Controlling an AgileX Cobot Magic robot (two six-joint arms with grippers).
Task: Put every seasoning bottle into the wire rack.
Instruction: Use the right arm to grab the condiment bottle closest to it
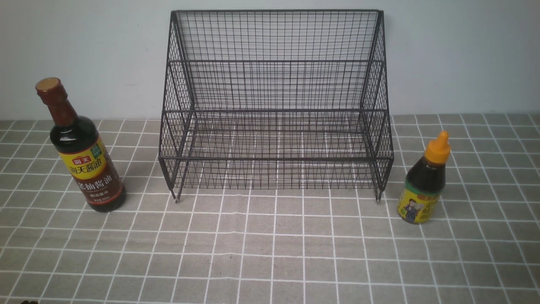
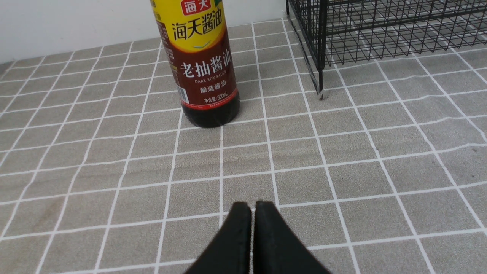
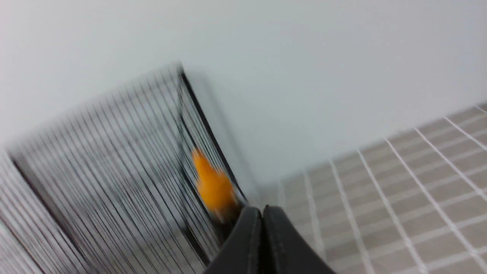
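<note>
Wire rack (image 1: pixel 276 110) stands on tiled-pattern table (image 1: pixel 253 270), against wall (image 1: pixel 455 55); tall soy sauce bottle (image 1: pixel 86 145) upright on table, left of rack; short orange-capped bottle (image 1: pixel 424 181) upright, right of rack; left gripper (image 2: pixel 253 207) and right gripper (image 3: pixel 263 211), jaws together

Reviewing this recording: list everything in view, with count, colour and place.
tall bottle: one, dark with brown cap, left of the rack
short bottle: one, dark with orange cap, right of the rack
wire rack: one, black, between the bottles
table: one, grey with white grid lines, under bottles and rack
wall: one, whitish, behind the rack
left pincer: one, black, over the table, shut
right pincer: one, black, shut
</note>
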